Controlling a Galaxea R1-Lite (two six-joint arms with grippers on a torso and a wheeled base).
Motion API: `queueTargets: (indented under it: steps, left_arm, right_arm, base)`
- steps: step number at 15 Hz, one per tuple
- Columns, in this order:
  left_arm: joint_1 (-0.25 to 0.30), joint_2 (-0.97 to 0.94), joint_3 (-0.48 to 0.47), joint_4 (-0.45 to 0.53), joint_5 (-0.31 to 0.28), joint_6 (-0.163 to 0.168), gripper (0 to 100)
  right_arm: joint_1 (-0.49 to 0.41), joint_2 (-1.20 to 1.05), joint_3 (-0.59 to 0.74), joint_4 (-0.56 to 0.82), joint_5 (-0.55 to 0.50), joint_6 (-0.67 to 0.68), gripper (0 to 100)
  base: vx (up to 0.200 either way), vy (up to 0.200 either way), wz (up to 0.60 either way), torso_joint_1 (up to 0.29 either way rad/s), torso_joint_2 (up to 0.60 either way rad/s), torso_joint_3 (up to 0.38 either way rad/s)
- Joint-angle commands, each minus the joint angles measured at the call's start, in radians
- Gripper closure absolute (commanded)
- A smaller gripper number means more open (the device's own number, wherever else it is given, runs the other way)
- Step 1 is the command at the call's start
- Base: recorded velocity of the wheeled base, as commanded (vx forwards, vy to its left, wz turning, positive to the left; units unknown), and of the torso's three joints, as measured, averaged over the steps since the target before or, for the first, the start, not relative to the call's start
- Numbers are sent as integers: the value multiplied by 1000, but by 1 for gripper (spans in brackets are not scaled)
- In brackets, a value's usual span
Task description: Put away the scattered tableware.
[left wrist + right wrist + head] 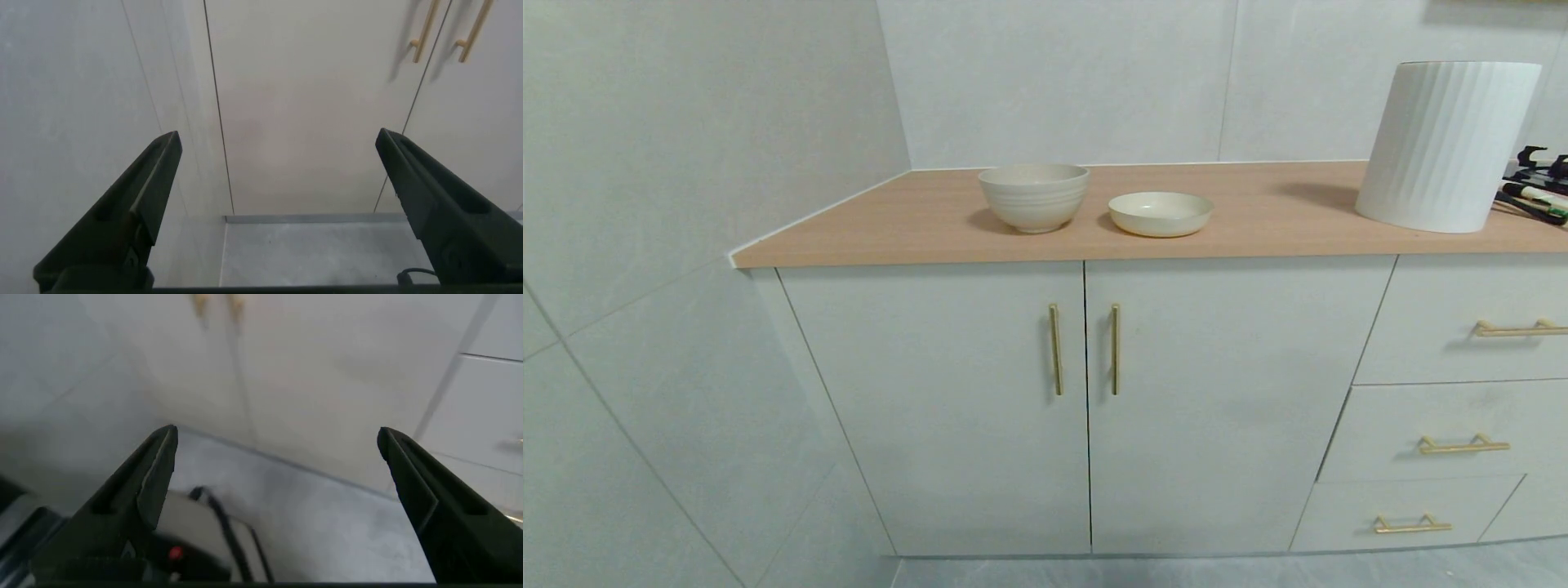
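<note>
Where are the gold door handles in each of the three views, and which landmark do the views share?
Head view: the door handles stand upright at the middle of the cabinet, below the bowl.
Left wrist view: the door handles lie beyond the open left gripper.
Right wrist view: the door handles lie beyond the open right gripper.
Shared landmark: the door seam between the handles.

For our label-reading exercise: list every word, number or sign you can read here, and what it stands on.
None can be read. The ribbed cream bowl, shallow cream dish, white fluted cylinder and white cabinet doors bear no print; any marks on the dark pens are too small to read.
</note>
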Motion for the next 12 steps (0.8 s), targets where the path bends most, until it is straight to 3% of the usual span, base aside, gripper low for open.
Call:
queueTargets:
  steps: [1,5,12]
  left_arm:
    - [0,0,0,0,0,0,0]
    - [0,0,0,0,0,0,0]
    - [0,0,0,0,-1,0,0]
  right_arm:
    - [142,318,-147,-36,6,-1,0]
    - [259,663,-301,-211,3,-1,0]
    - [355,1025,-638,-214,3,13,0]
  base:
    - [0,0,0,0,0,0]
    - [0,0,0,0,0,0]
    - [0,0,0,0,0,0]
